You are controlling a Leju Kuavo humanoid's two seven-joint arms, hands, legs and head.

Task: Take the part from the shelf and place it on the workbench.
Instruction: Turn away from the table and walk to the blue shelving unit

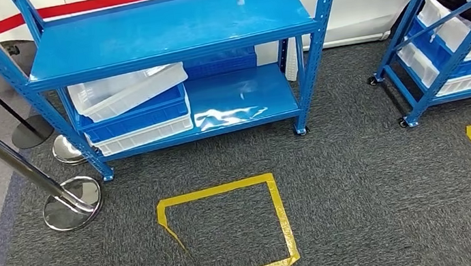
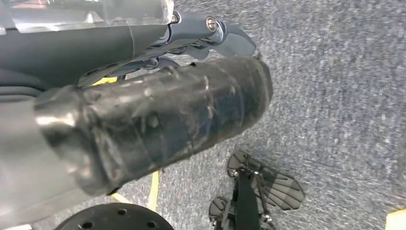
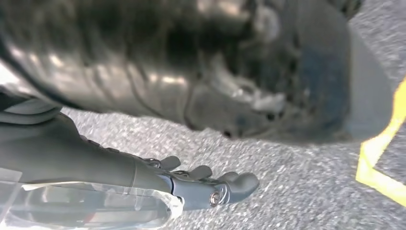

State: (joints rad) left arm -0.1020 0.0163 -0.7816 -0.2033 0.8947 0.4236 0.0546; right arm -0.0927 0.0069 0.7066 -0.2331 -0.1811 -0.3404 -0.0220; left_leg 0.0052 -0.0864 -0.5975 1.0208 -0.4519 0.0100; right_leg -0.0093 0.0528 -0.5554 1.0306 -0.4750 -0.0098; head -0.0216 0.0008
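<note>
Head view looks down at shelf (image 1: 169, 66); both wrist views face carpet (image 2: 335, 96) closely.

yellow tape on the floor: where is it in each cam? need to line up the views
Head view: yellow tape square on the grey carpet, in front of the blue shelf; a second tape outline at the right edge.
Left wrist view: a short yellow strip under the left hand.
Right wrist view: a yellow corner at the picture's right edge, past the right hand.
Shared landmark: the grey carpet.
</note>
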